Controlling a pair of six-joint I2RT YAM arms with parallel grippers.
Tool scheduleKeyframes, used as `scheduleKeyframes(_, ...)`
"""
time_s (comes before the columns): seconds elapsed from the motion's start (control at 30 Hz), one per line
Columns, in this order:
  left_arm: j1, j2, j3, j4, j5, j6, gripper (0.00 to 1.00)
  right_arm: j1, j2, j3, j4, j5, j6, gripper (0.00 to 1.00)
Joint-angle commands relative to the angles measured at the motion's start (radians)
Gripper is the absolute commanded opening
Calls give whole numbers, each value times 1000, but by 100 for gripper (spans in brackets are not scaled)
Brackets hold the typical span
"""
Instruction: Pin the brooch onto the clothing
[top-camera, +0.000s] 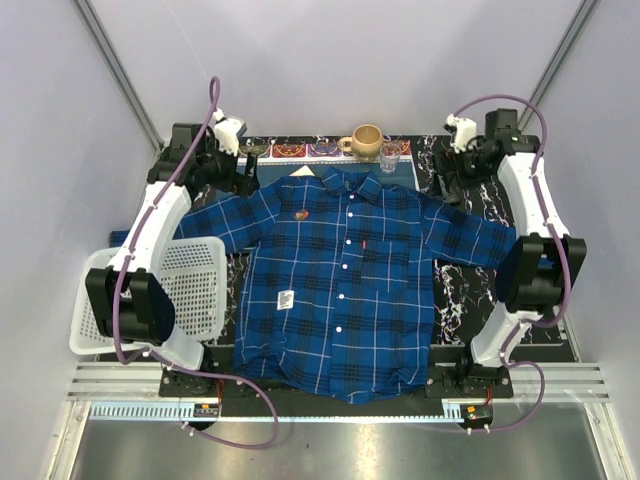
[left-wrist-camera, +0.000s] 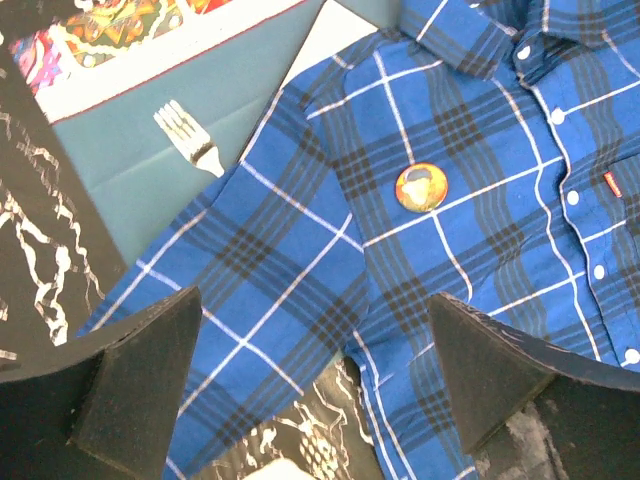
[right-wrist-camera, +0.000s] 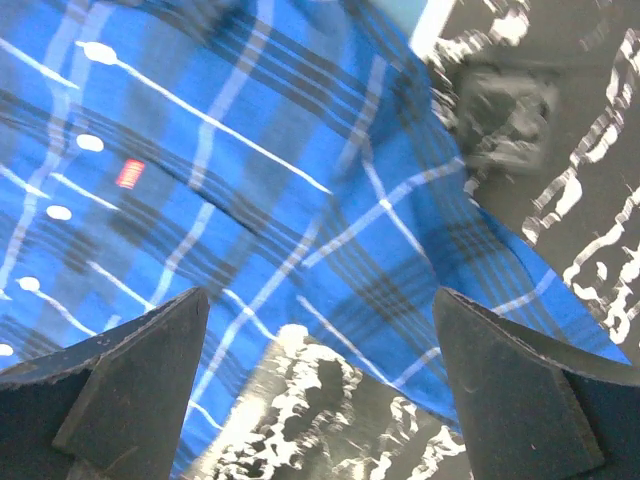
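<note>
The blue and navy plaid shirt (top-camera: 340, 290) lies flat and face up on the table, collar at the far side. The small round orange-brown brooch (top-camera: 301, 213) sits on its chest at the left, below the collar; it also shows in the left wrist view (left-wrist-camera: 421, 187). My left gripper (top-camera: 240, 178) hovers open and empty over the shirt's left shoulder and sleeve (left-wrist-camera: 290, 290), apart from the brooch. My right gripper (top-camera: 452, 185) hovers open and empty over the right sleeve (right-wrist-camera: 330, 180), near the armpit.
A white plastic basket (top-camera: 190, 290) stands at the left beside the left arm. A tan cup (top-camera: 366, 140), a small glass (top-camera: 390, 155) and a placemat with a printed fork (left-wrist-camera: 190, 138) lie behind the collar. A white paper tag (top-camera: 286, 299) and a red pocket tab (right-wrist-camera: 129, 173) are on the shirt.
</note>
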Motion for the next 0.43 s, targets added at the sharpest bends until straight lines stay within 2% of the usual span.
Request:
scheduleKeyframes(0.0,-10,-96,-37,-69,-155,-86,99,154,-195,-138,94,-50,174,100)
scheduleKeyframes(0.1,-19,-173,-168,-61,-208,-78,99,232,-294,-321,163,-40,232,100)
scheduleKeyframes(0.2,-19,-259,-297,-44,-238,-74,99,270,-380,-468,226,78,266,100)
scheduleKeyframes(0.33,-21,-359,-414,12,-242,-63,99,268,-484,-547,221,166,255,100)
scheduleKeyframes(0.4,-21,-405,-416,40,-242,-69,99,268,-538,-567,233,209,235,100)
